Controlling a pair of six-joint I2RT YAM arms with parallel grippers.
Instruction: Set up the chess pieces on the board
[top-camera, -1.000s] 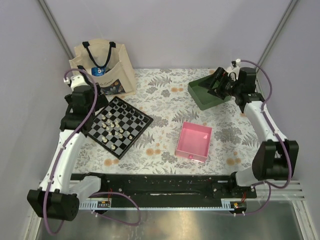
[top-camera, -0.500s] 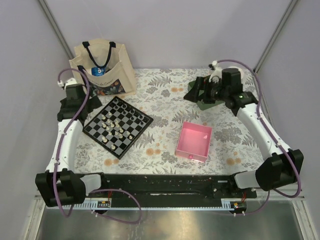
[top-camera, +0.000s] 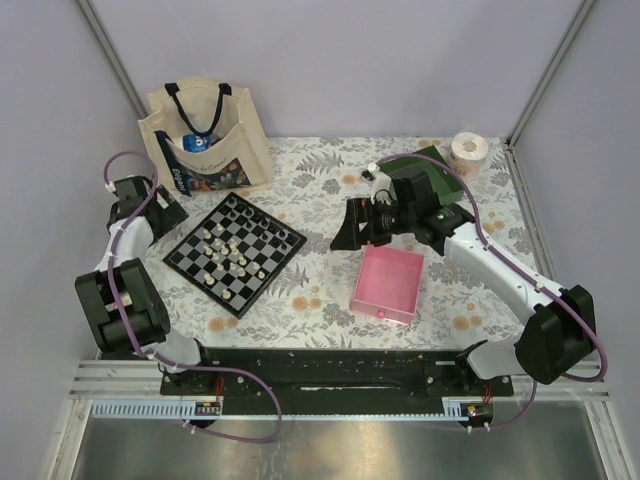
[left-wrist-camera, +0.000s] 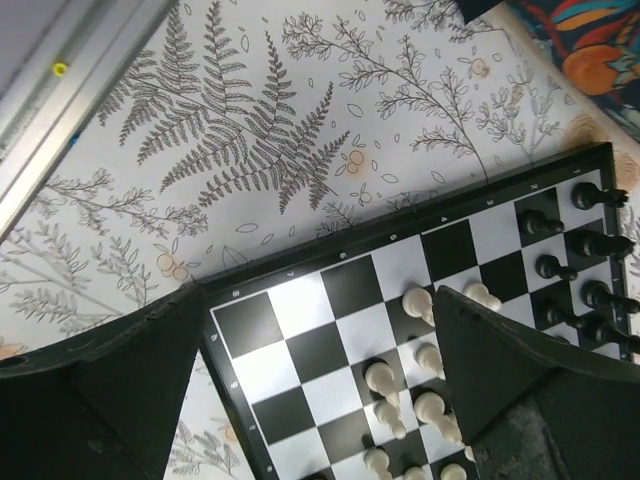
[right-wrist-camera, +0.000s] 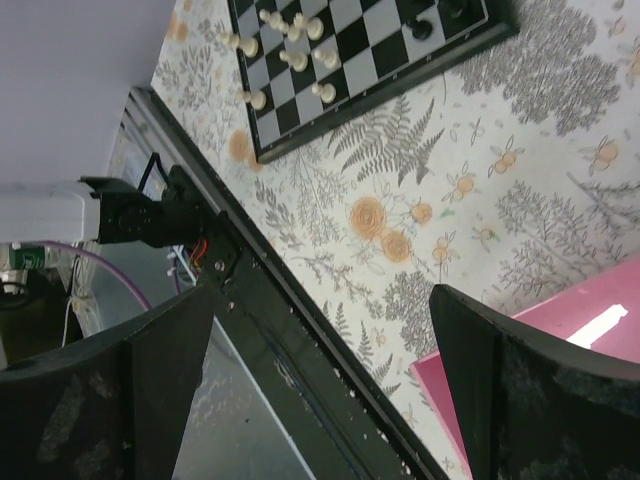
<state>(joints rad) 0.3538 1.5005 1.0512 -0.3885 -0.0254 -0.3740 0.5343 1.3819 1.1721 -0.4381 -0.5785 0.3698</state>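
Left wrist cam first: the left gripper (left-wrist-camera: 320, 295) has its jaws spread wide with nothing between them, and right under it sits a corner of the flat black-and-white checkered chessboard (left-wrist-camera: 300, 340). A loose bunch of tiny cream-white chessmen (left-wrist-camera: 415, 300) stands just by its right finger, nowhere near tidy rows. The tiny black chessmen (left-wrist-camera: 545, 225) are grouped further out, near the board's far edge. In the top view, that arm has folded back toward its base over the last second, so the gripper has pulled back to the board's outer corner. The right gripper (top-camera: 350, 228) is the bigger mover. It has swung away from the dark green square tray (top-camera: 425, 170) and now hovers, jaws also wide and empty, with the pink square plastic tray (top-camera: 388, 282) just beside it and the board further off on its other side. My read: nothing's been picked up yet, the white side still needs sorting, and the right arm looks like it's coming over to help.
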